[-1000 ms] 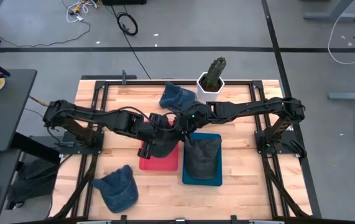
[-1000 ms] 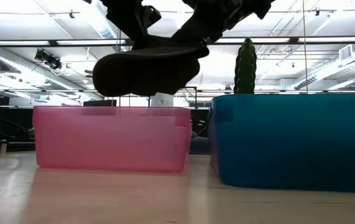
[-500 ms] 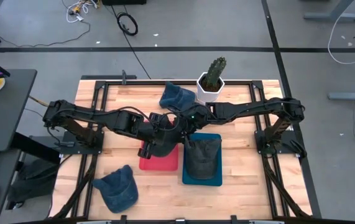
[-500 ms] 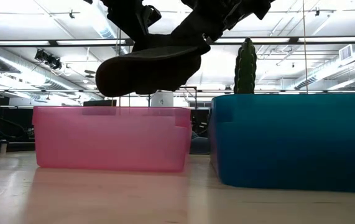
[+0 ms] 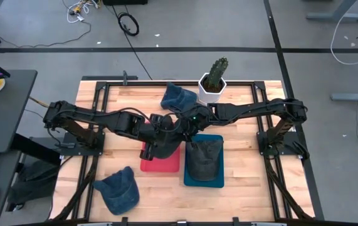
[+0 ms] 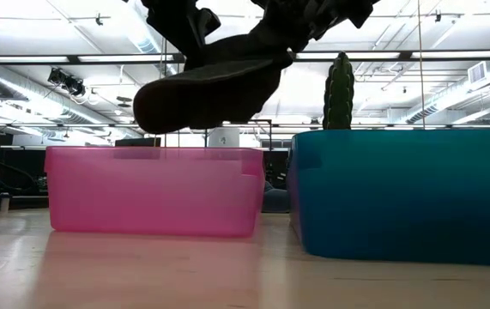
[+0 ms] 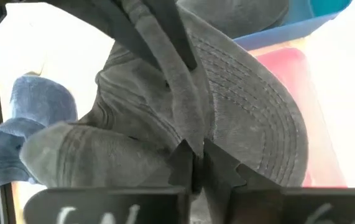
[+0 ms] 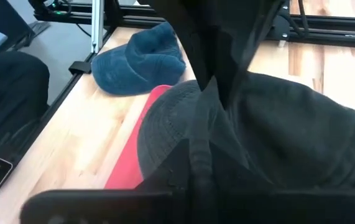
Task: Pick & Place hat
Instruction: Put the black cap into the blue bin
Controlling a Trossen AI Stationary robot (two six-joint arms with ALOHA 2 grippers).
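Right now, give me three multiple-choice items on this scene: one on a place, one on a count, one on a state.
1. Where is the dark grey hat that both grippers hold?
A. In the air above the pink bin
B. Inside the teal bin
C. On the floor

2. How many blue hats lie on the table outside the bins?
A. None
B. Two
C. Four

3. What state is the teal bin in?
A. Tipped on its side
B. Empty
C. Already holding a dark hat

Answers:
1. A: the low view shows the hat hanging clear of the pink bin's rim, with the left gripper and right gripper pinching it.
2. B: the high view shows one blue hat by the cactus pot and another at the near left.
3. C: the high view shows a dark hat in it.
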